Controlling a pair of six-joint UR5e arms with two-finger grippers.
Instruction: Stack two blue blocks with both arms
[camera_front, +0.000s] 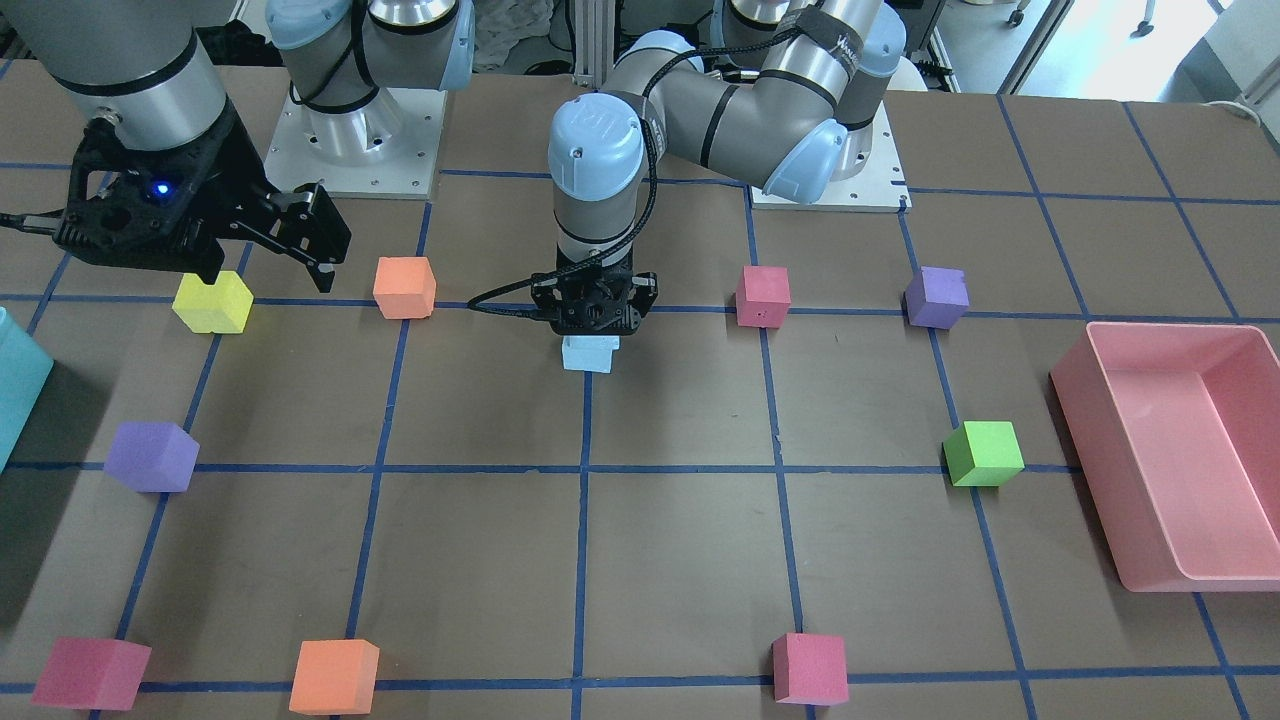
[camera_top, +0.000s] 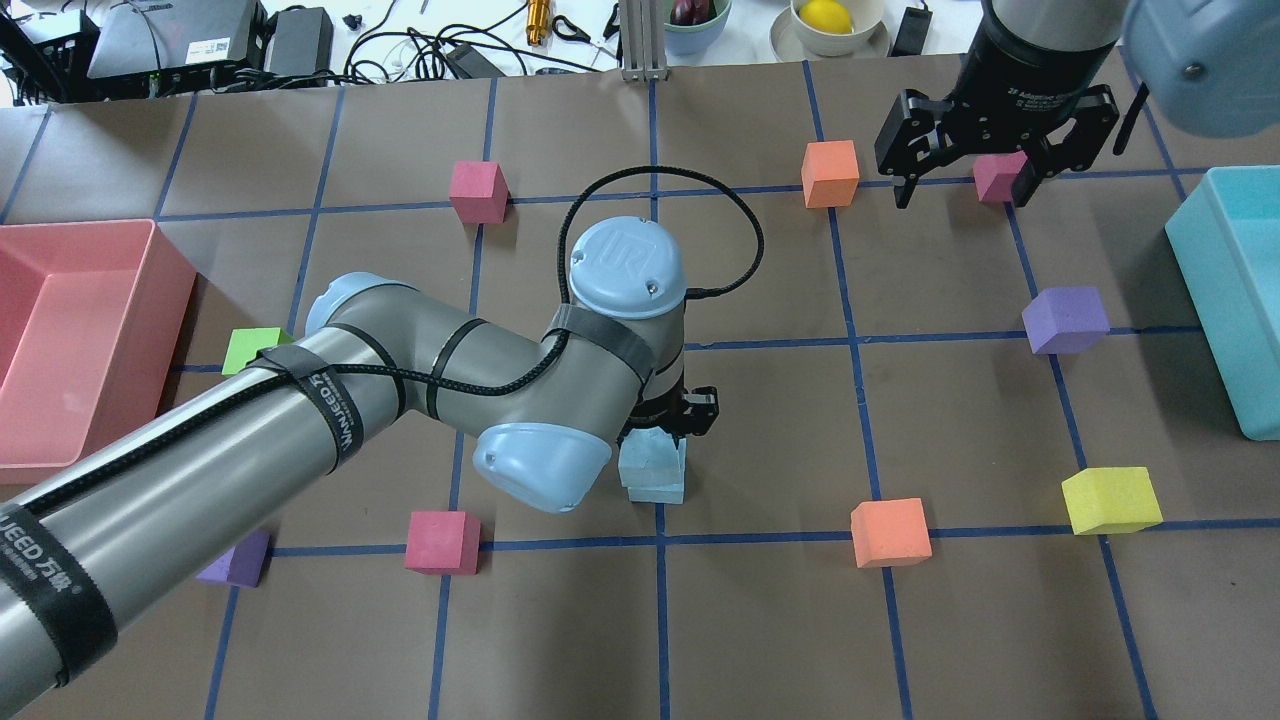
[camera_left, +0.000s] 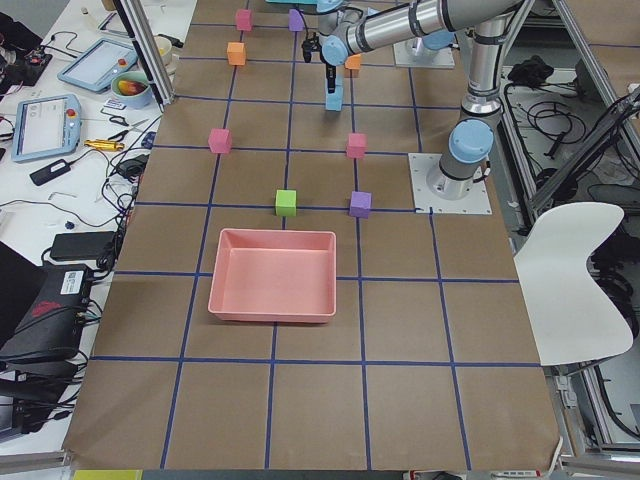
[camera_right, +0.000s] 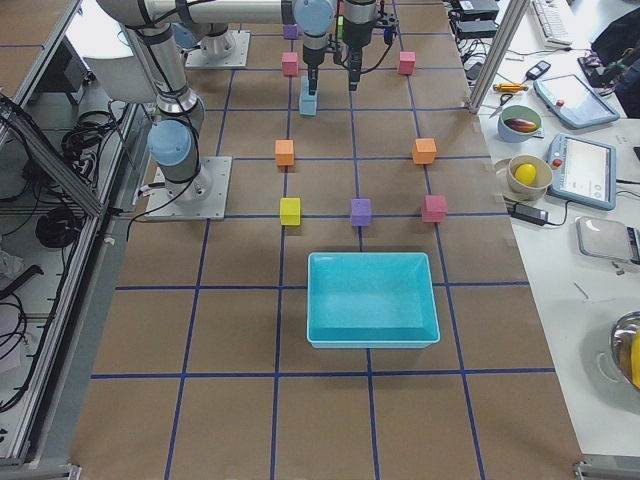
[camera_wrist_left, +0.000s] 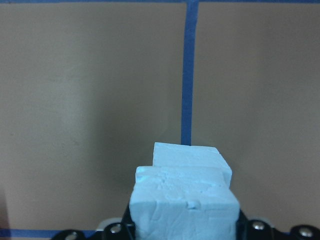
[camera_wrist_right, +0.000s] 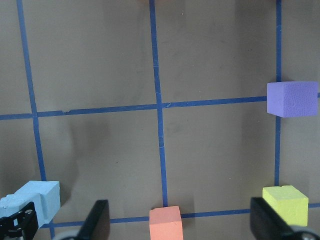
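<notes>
Two pale blue blocks stand near the table's middle. My left gripper (camera_front: 592, 335) is shut on the upper blue block (camera_top: 648, 455) and holds it on or just above the lower blue block (camera_top: 660, 491), slightly offset; I cannot tell if they touch. In the left wrist view the held block (camera_wrist_left: 184, 205) fills the bottom and the lower block (camera_wrist_left: 192, 156) shows beyond it. My right gripper (camera_top: 963, 188) is open and empty, high above the table near an orange cube (camera_top: 830, 173).
A pink bin (camera_front: 1170, 332) stands on my left side and a teal bin (camera_top: 1205, 290) on my right. Yellow (camera_front: 212, 303), orange (camera_front: 404, 287), pink-red (camera_front: 763, 296), purple (camera_front: 936, 297) and green (camera_front: 984, 453) cubes are scattered on the blue-taped grid.
</notes>
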